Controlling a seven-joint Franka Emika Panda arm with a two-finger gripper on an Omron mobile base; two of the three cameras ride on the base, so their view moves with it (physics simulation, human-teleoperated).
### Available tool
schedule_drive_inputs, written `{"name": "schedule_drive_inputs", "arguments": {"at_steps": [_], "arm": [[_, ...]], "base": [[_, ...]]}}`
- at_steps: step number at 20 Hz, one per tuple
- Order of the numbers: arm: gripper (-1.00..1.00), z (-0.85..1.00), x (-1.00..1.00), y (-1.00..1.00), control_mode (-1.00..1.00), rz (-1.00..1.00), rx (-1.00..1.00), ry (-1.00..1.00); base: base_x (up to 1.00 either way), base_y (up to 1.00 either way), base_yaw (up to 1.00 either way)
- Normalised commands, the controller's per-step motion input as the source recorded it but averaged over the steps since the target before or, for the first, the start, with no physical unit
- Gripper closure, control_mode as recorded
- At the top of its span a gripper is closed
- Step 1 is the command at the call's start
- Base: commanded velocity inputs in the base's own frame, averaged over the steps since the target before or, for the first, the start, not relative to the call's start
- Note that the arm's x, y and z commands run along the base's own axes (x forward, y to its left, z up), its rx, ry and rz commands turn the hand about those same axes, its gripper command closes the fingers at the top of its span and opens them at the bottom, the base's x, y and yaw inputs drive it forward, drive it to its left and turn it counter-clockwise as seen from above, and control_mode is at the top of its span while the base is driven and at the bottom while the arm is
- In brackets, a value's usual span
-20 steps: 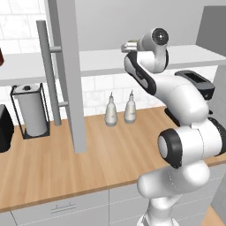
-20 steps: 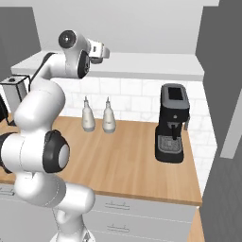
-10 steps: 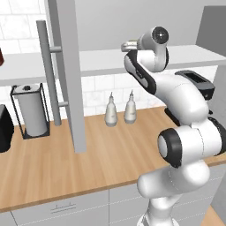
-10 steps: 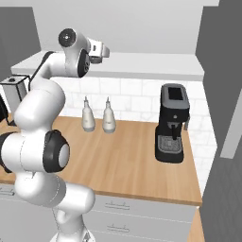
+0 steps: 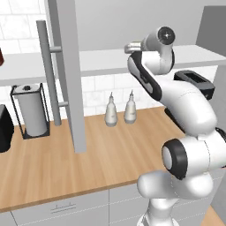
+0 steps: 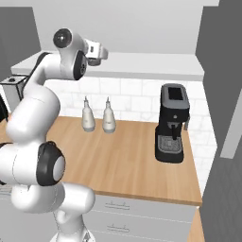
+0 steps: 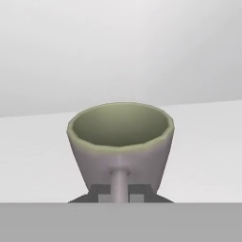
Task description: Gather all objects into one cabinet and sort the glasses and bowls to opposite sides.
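A taupe-grey tapered cup (image 7: pixel 120 142) with a greenish inside stands upright, close in front of the hand, on the cabinet's white shelf floor (image 7: pixel 208 142). My gripper (image 7: pixel 120 191) sits at the cup's near wall with its dark fingertips (image 7: pixel 100 192) drawn close together, and looks shut on the handle. From the base the gripper (image 5: pixel 131 47) (image 6: pixel 100 51) is raised over the cabinet shelf (image 5: pixel 101 62) (image 6: pixel 156 64). The grey cabinet door (image 5: pixel 66 75) with its long bar handle (image 5: pixel 46 70) stands open to the left. The other cup and both bowls are out of view.
Two white bottles (image 5: pixel 118 110) (image 6: pixel 97 116) stand on the wooden counter (image 5: pixel 66 163) under the shelf. A paper towel holder (image 5: pixel 30 110) is at the left. A black coffee machine (image 6: pixel 172 123) stands at the right.
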Motion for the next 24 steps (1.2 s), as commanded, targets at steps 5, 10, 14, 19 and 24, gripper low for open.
{"name": "schedule_drive_inputs", "arguments": {"at_steps": [5, 10, 14, 19, 24], "arm": [[1.0, 0.03, -0.66, -0.02, -1.0, 0.0, 0.0, 0.0], [1.0, 0.0, -0.63, -0.02, -1.0, 0.0, 0.0, 0.0], [1.0, 0.0, -0.81, -0.19, -1.0, 0.01, 0.0, 0.0], [1.0, 0.06, -0.99, -0.24, -1.0, 0.06, 0.0, -0.05], [1.0, 0.29, -1.0, 0.0, -1.0, 0.08, 0.0, -0.12]], "base": [[0.0, 0.0, 0.0], [0.0, 0.0, 0.0], [0.0, 0.0, 0.0], [0.0, 0.0, 0.0], [0.0, 0.0, 0.0]]}}
